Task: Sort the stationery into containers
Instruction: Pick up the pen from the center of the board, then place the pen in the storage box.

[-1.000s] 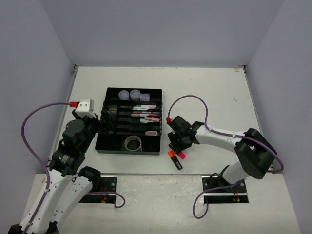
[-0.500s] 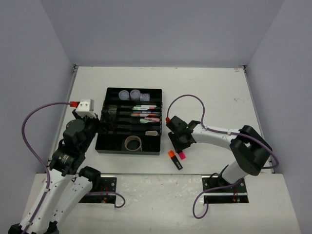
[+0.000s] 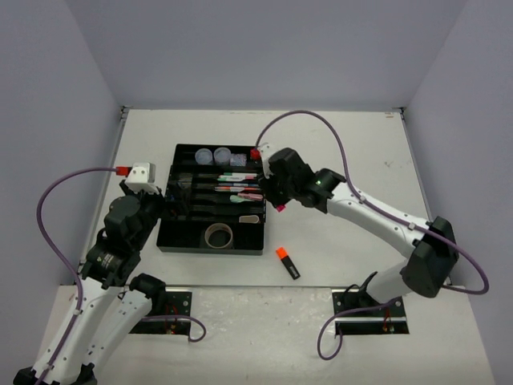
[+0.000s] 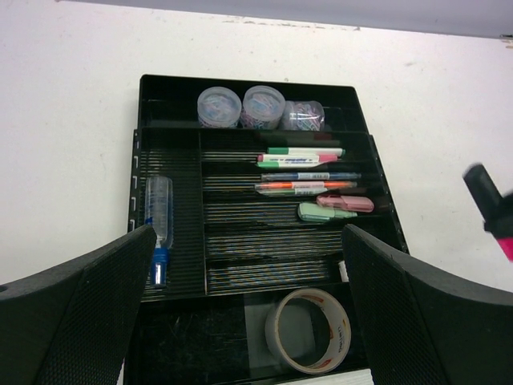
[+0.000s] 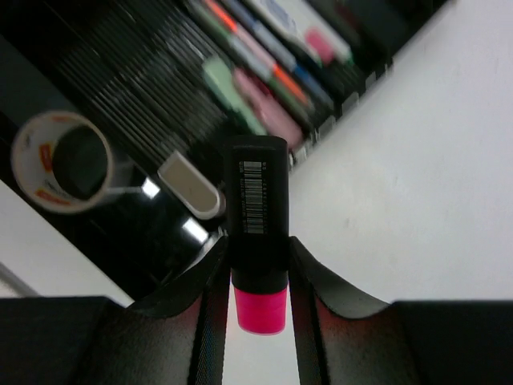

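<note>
the right claw (image 3: 278,202) has closed on the pink-and-black plastic highlighter (image 5: 256,200) and lifted it off the white counter (image 3: 377,160) — the arm has swung up and left to the right edge of the black plastic organiser tray (image 3: 210,249).

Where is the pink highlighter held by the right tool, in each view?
Top external: pink highlighter near the centre of the picture.
Left wrist: right edge, mid-height.
Right wrist: centre, clamped in the right tool.
Shared landmark: tape roll.
</note>
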Robot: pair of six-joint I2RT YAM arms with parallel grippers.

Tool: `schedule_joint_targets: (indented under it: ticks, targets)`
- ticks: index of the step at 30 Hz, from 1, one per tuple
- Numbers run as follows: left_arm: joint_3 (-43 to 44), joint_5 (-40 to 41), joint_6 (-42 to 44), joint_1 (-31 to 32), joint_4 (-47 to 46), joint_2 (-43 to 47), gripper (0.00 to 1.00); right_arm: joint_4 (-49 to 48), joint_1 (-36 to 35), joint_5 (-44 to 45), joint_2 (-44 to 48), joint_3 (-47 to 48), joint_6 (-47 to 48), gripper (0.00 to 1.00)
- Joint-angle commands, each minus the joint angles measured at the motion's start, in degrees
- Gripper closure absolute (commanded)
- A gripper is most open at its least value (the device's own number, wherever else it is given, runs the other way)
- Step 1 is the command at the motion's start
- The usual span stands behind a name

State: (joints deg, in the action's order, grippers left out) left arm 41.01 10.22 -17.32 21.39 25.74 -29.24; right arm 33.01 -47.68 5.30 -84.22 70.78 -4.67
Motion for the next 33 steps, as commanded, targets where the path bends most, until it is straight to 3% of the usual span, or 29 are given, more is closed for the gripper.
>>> schedule_joint_targets:
  ticks: [1, 9, 15, 24, 32, 33]
  targets:
    - [-0.23, 0.50, 0.97, -0.63, -2.20, 1.07, 0.00, -2.23, -0.48, -10.34, -12.59, 13.99, 20.68, 0.78]
    - [-0.58, 0.07, 1.06, -0.64, -2.71, 2.70, 0.00, 10.80, -0.48, -11.25, -33.92, 35.50, 33.38, 0.83]
    - [-0.41, -0.56, 1.15, -0.64, -2.71, 2.45, 0.00, 7.26, -1.36, -13.90, -32.59, 28.74, 36.50, 0.82]
    - [-0.41, -0.55, 1.15, -0.62, -2.71, 2.70, 0.00, 6.89, -2.09, -14.83, -33.13, 27.12, 37.31, 0.80]
    - [-0.41, -0.55, 1.15, -0.64, -2.71, 2.79, 0.00, 8.12, -2.41, -12.95, -34.09, 28.53, 36.41, 0.60]
    - [-0.41, -0.55, 1.15, -0.64, -2.71, 2.72, 0.00, 7.99, -2.35, -12.88, -33.56, 28.53, 36.27, 0.54]
